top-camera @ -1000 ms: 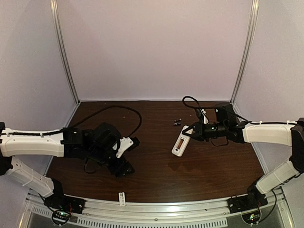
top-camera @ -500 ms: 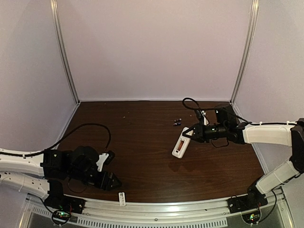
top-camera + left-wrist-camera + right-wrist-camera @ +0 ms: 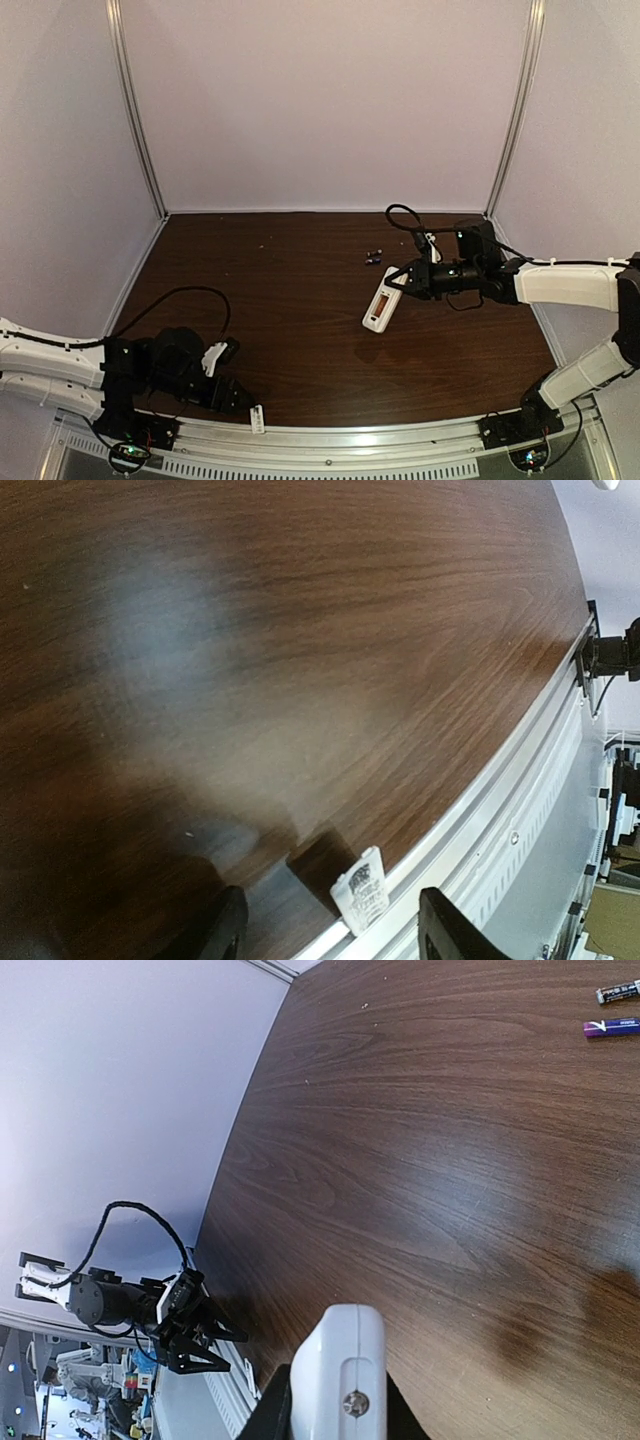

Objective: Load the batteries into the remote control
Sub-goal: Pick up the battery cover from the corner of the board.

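Observation:
My right gripper (image 3: 408, 280) is shut on the far end of the white remote control (image 3: 381, 300) and holds it tilted above the table, its recessed bay facing up. In the right wrist view the remote's end (image 3: 338, 1375) fills the space between my jaws. The two batteries (image 3: 374, 257) lie on the table behind the remote, and they also show in the right wrist view (image 3: 612, 1027). My left gripper (image 3: 240, 399) is open and low at the table's front edge. In the left wrist view its fingers (image 3: 225, 928) straddle a small white battery cover (image 3: 362, 888).
The battery cover (image 3: 257, 418) leans on the metal rail (image 3: 380, 440) along the table's front edge. A black cable (image 3: 175, 300) loops over the table from the left arm. White walls close in the back and both sides.
My left arm has pulled back from the table's middle left to the front edge, bringing its open gripper down around the cover. The right arm and remote have barely moved.

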{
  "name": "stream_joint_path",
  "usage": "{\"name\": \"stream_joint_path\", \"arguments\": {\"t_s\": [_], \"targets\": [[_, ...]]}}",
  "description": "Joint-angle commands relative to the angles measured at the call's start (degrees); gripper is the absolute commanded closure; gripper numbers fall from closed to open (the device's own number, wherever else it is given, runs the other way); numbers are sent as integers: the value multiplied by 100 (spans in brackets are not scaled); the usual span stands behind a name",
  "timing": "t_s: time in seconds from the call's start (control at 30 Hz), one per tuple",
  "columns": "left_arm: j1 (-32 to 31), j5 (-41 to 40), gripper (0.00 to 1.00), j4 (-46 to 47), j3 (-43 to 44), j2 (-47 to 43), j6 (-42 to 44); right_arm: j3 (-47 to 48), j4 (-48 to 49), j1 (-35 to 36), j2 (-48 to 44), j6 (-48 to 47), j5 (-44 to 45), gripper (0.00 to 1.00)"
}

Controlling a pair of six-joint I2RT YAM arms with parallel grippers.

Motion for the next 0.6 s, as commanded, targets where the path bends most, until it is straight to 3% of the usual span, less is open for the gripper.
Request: {"name": "stream_joint_path", "arguments": {"t_s": [0.0, 0.27, 0.57], "targets": [[192, 458, 41, 1149, -188, 305, 217, -21, 104, -38, -193, -66, -86, 100], [442, 1194, 48, 2185, -628, 681, 288, 35, 23, -36, -182, -87, -89, 100], [446, 1461, 56, 2777, -825, 1122, 312, 111, -60, -34, -163, -121, -84, 100]]}}
